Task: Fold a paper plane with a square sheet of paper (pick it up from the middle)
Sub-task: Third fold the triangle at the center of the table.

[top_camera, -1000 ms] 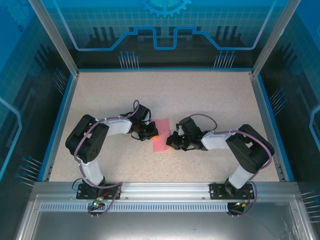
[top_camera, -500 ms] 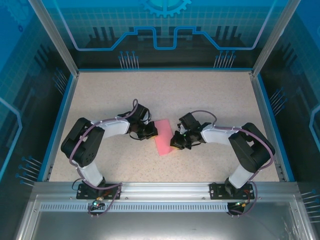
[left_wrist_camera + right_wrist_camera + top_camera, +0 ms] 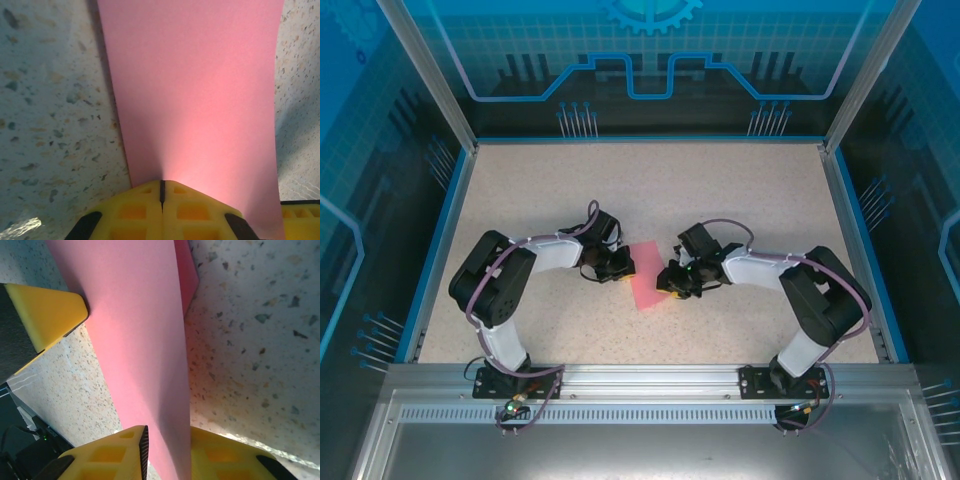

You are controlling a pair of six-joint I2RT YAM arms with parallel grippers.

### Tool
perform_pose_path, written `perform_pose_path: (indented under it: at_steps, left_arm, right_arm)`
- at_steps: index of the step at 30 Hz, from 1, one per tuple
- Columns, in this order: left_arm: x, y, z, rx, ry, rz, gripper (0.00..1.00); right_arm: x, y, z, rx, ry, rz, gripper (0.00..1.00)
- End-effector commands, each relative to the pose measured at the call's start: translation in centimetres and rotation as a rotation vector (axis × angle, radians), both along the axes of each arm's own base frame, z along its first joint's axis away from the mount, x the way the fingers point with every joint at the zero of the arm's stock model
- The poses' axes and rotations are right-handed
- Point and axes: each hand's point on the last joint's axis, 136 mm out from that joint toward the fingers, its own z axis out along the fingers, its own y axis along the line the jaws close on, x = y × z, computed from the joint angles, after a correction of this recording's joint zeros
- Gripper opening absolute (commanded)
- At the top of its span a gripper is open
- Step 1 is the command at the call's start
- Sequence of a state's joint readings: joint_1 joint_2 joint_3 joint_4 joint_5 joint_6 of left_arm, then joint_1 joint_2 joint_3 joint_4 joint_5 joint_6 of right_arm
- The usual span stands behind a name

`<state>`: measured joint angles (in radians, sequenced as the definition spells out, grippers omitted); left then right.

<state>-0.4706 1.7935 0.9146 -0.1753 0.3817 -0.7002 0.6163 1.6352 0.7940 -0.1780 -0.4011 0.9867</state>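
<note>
top view: the square sheet of paper (image 3: 647, 284) spans between the left jaws and right jaws over the tabletop (image 3: 720, 190). left wrist: jaws pinched shut on its edge. right wrist: paper threads a narrow gap; grip unclear.

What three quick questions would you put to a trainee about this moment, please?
1. True or false: in the left wrist view, the left hand is shut on an edge of the square sheet of paper.
2. Choose one. In the top view, the sheet lies: A, between the left hand and the right hand; B, to the left of both hands; C, to the right of both hands.
3. Fill in: the sheet's colour is ___.

Key: 1 true; 2 A; 3 pink.
</note>
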Motion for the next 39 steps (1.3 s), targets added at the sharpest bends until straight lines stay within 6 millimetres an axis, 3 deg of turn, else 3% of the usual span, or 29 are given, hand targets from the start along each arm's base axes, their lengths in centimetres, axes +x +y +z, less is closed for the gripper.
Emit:
perform_pose_path:
  at_steps: [1,6,10,16,19,20,32,39]
  left_arm:
    - [-0.6,0.7,-1.2,0.051,0.029,-0.015,0.04]
    - [-0.6,0.8,-1.2,0.054,0.031,-0.015,0.03]
    - [-0.6,0.7,-1.2,0.053,0.028,-0.016,0.03]
    - [-0.4,0.6,-1.1,0.049,0.023,-0.019,0.02]
    - [-0.3,0.6,-0.8,0.048,0.015,-0.022,0.03]
    - [-0.3,0.6,-0.7,0.049,0.012,-0.024,0.02]
    - [3.1,0.4,4.1,0.042,-0.131,0.0,0.05]
    - [3.7,0.8,2.2,0.066,-0.088,0.016,0.04]
  right_arm:
    - [-1.0,-1.0,0.3,-0.013,0.038,-0.036,0.24]
    - [-1.5,-1.7,0.4,-0.037,0.058,-0.056,0.21]
    - [-1.4,-1.5,0.7,-0.023,0.054,-0.062,0.11]
    - [0.3,2.3,2.2,0.071,-0.032,0.014,0.06]
    - [0.8,3.6,1.5,0.061,-0.027,0.032,0.06]
    - [1.6,4.4,2.0,0.076,-0.044,0.031,0.07]
    - [3.0,5.7,0.1,0.06,-0.051,0.008,0.08]
    - [2.9,5.6,-0.7,0.046,-0.042,0.004,0.09]
